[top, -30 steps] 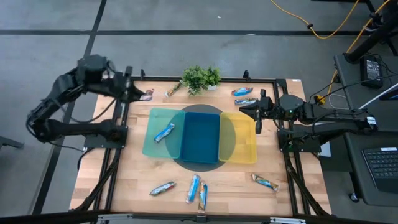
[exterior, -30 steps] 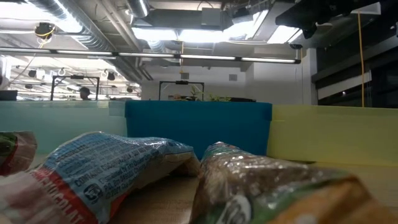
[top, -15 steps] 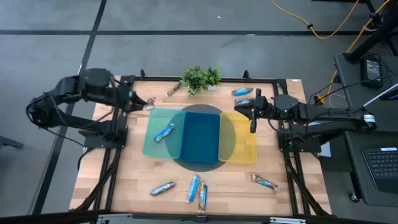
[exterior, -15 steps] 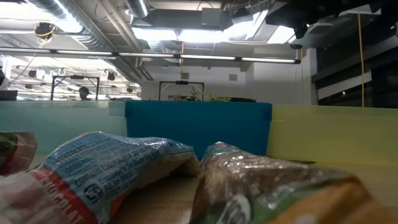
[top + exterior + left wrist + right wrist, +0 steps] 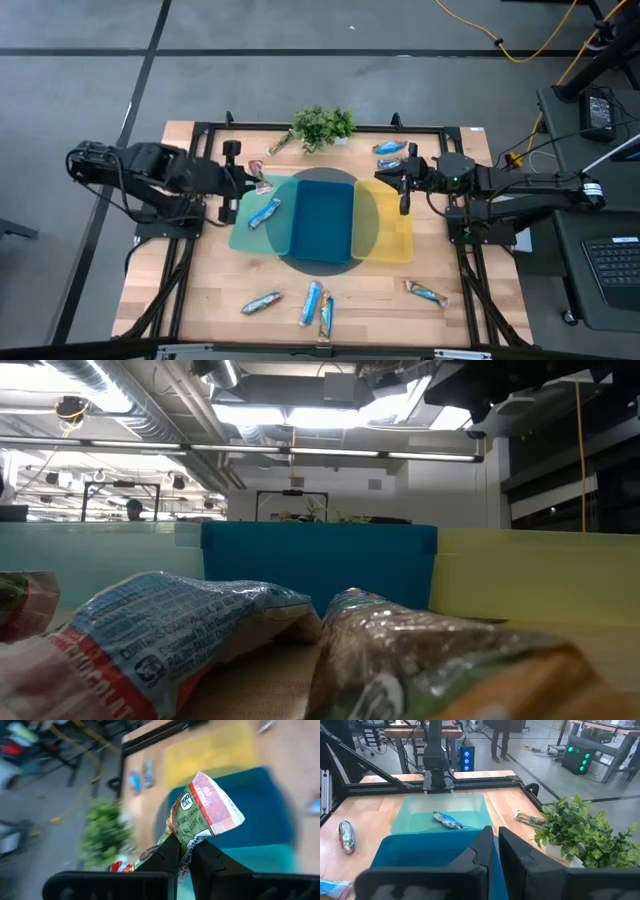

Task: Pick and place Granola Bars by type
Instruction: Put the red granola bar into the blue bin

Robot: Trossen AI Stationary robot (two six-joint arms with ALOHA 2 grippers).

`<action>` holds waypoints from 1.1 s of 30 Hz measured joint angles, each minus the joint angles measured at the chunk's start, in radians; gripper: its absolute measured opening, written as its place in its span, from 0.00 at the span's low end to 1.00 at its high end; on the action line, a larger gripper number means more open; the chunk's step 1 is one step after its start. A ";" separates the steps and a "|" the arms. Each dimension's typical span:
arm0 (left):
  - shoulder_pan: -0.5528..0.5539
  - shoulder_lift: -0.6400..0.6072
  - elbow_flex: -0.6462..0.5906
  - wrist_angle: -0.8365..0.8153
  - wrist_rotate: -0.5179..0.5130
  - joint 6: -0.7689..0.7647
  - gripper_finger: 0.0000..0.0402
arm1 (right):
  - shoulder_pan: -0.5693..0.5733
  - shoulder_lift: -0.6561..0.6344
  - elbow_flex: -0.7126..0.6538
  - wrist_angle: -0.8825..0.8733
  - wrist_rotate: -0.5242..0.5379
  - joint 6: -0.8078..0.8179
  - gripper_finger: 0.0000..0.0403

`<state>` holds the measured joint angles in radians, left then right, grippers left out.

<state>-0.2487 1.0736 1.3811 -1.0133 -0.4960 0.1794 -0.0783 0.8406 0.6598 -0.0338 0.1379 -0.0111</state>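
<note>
While three trays (image 5: 243, 235), teal, blue and yellow, sit mid-surface (image 5: 214, 290) for sorting, the left pincer (image 5: 250, 184) hovers over the teal tray's far corner, clamped on a green-and-red granola bar (image 5: 202, 815) whose print only its wrist view shows. The right pincer (image 5: 403, 192) waits empty and closed above the yellow tray. Loose bars (image 5: 315, 305) lie along the near edge.

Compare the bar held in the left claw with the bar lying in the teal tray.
The bar in the left claw has a green, red and white wrapper; the bar in the teal tray is blue. The first hangs in the air, pinched near its middle by the left claw near the teal tray's far corner; the second lies loose on the tray floor. Both are small, slim foil-wrapped bars.
</note>
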 joint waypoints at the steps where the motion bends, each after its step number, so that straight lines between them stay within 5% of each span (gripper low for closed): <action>1: -0.014 0.010 0.000 -0.005 -0.046 0.004 0.04 | 0.000 0.000 0.000 0.000 0.000 -0.001 0.09; 12: -0.093 0.081 0.000 -0.008 -0.358 0.058 0.04 | 0.000 0.000 0.000 0.000 0.001 -0.056 0.09; 28: -0.087 0.085 0.000 0.007 -0.355 -0.062 0.04 | -0.029 0.000 0.000 0.016 0.002 -0.073 0.09; 33: -0.025 0.097 0.000 0.064 -0.223 -0.065 0.04 | -0.029 0.000 0.000 0.015 0.001 -0.071 0.09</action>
<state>-0.2734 1.1703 1.3811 -0.9491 -0.7192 0.1142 -0.1074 0.8406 0.6598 -0.0185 0.1390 -0.0826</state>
